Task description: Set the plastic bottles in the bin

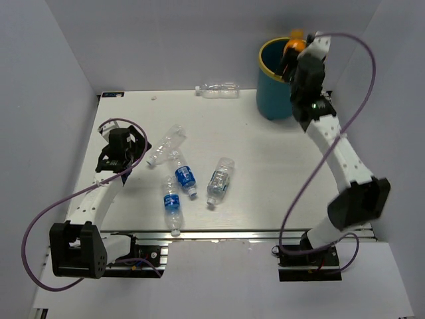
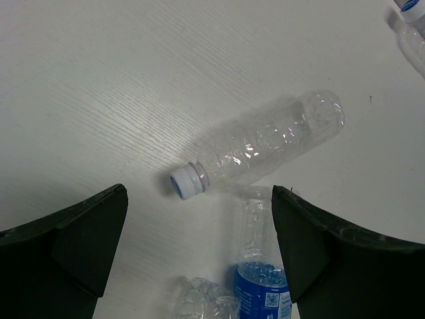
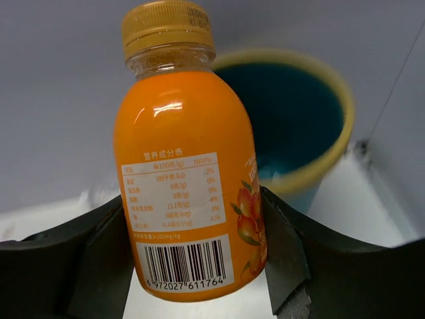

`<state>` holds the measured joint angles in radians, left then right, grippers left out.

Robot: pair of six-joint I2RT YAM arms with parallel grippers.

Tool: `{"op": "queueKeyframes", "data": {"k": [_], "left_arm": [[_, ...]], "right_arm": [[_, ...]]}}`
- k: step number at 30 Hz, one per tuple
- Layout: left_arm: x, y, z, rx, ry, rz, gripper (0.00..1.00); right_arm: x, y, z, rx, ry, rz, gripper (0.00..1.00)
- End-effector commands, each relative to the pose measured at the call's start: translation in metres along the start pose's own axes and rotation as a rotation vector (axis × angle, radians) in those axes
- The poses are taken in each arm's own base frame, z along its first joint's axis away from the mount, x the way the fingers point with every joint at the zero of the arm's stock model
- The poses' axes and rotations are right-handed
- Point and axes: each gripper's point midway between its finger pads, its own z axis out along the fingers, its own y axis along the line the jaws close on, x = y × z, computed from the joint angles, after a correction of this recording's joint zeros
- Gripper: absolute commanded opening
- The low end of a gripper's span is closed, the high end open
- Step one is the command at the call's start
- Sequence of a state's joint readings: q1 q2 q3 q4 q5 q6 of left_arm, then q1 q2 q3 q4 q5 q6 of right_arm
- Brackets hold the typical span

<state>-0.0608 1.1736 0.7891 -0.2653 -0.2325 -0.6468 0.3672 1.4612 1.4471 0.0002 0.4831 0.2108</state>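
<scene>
My right gripper (image 1: 293, 58) is shut on an orange-liquid plastic bottle (image 3: 182, 179) with a gold cap, both fingers pressed to its sides. It holds the bottle (image 1: 294, 45) high by the near rim of the bin (image 1: 272, 100), whose teal inside and yellow rim (image 3: 335, 149) show just behind it. My left gripper (image 2: 199, 226) hangs open over the table, its fingers either side of a clear bottle (image 2: 265, 143) with a white cap and the neck of a blue-labelled one (image 2: 262, 292). Several plastic bottles (image 1: 184, 174) lie in the middle of the table.
One clear bottle (image 1: 219, 90) lies at the table's far edge, left of the bin. A clear bottle (image 1: 220, 181) with a see-through label lies right of the cluster. Another blue-labelled bottle (image 2: 202, 299) lies right of my left wrist. Grey walls enclose the table on three sides.
</scene>
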Motion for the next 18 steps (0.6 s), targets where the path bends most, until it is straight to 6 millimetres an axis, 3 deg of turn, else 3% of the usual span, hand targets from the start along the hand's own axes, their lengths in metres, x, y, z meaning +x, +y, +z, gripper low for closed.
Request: {"op": "queueKeyframes", "data": {"k": [1, 2, 3, 4, 5, 6, 9, 12, 13, 16, 17, 18], "left_arm": [[-0.009, 0.001, -0.002, -0.012, -0.032, -0.005, 0.98], [-0.011, 0.000, -0.002, -0.010, -0.038, -0.005, 0.98], [-0.012, -0.001, -0.003, -0.008, -0.038, -0.002, 0.98], [-0.012, 0.000, -0.003, -0.009, -0.036, 0.000, 0.98], [-0.012, 0.002, -0.003, -0.020, -0.036, 0.000, 0.98], [-0.011, 0.002, -0.003, -0.021, -0.037, -0.003, 0.98], [-0.011, 0.000, -0.004, -0.007, -0.036, -0.002, 0.98], [-0.011, 0.000, -0.006, -0.006, -0.033, 0.001, 0.98], [-0.011, 0.000, -0.006, -0.006, -0.033, 0.003, 0.98], [-0.014, 0.000, -0.010, -0.006, -0.046, 0.003, 0.98], [-0.016, 0.000, -0.011, -0.005, -0.054, 0.001, 0.98], [-0.017, 0.001, -0.011, -0.008, -0.058, -0.001, 0.98]], "right_arm": [[-0.053, -0.018, 0.081, 0.041, -0.124, -0.080, 0.29], [-0.060, -0.027, 0.097, 0.072, -0.117, -0.088, 0.34], [-0.102, -0.026, 0.095, 0.088, -0.149, -0.085, 0.39], [-0.071, -0.028, 0.126, 0.105, -0.085, -0.120, 0.47], [-0.073, -0.029, 0.134, 0.102, -0.082, -0.136, 0.59], [-0.075, -0.019, 0.138, 0.038, -0.080, -0.158, 0.89], [-0.092, -0.014, 0.135, 0.015, -0.145, -0.128, 0.89], [-0.114, -0.005, 0.112, -0.060, -0.221, -0.108, 0.89], [-0.131, -0.004, 0.103, -0.063, -0.246, -0.101, 0.89], [-0.127, 0.007, 0.086, -0.139, -0.171, -0.103, 0.89], [-0.107, 0.023, 0.080, -0.241, -0.115, -0.110, 0.89], [-0.116, 0.031, 0.060, -0.300, -0.123, -0.113, 0.89]]}}
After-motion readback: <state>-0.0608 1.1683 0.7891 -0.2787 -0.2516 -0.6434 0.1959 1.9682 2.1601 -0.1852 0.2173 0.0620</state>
